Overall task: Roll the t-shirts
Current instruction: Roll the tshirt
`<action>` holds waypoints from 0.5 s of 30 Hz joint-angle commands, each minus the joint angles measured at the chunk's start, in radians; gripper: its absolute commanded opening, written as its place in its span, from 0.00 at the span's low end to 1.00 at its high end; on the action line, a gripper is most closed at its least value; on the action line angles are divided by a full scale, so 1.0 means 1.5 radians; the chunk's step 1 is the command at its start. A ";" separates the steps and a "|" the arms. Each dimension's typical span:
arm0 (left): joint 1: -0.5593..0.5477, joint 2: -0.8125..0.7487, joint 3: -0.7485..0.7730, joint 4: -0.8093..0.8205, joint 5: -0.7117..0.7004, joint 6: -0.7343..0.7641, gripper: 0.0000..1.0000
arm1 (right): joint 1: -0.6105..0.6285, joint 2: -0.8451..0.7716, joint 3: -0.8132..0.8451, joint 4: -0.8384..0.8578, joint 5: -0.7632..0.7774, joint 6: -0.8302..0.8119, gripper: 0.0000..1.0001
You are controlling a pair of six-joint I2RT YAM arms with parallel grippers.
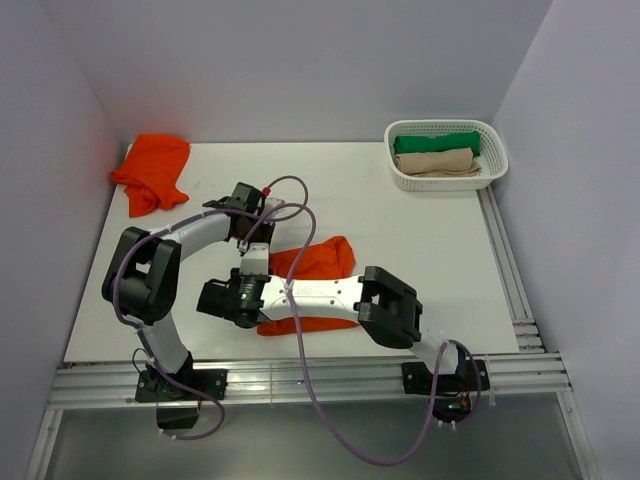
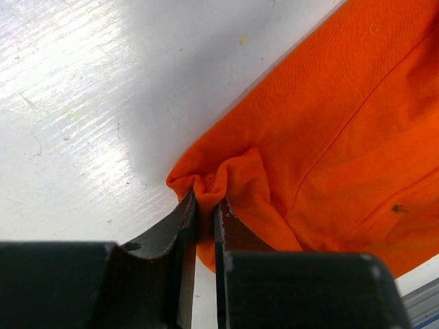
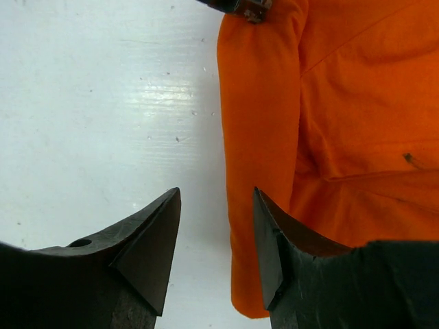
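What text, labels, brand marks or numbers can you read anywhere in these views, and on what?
None readable.
Orange t-shirt between the arms: plain cloth, no print or tag showing; only a small dark fleck in the wrist views.
Second orange t-shirt at the far left: no print visible.
White mesh basket and the folded clothes inside: no label visible.
Arms: no marking legible.

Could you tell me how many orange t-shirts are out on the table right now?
2: one t-shirt mid-table, pinched by the left gripper; another crumpled t-shirt at the far-left corner. Any others aren't visible.
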 commanded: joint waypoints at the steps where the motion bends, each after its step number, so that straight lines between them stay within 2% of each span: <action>1: -0.002 0.010 0.014 -0.006 -0.022 -0.001 0.00 | -0.005 0.015 -0.012 0.003 0.016 0.001 0.54; 8: -0.004 0.007 0.012 -0.006 -0.025 0.002 0.00 | -0.010 0.023 -0.044 -0.003 0.002 0.025 0.54; 15: -0.004 0.007 0.017 -0.010 -0.021 0.003 0.08 | -0.010 0.028 -0.073 -0.007 -0.019 0.043 0.54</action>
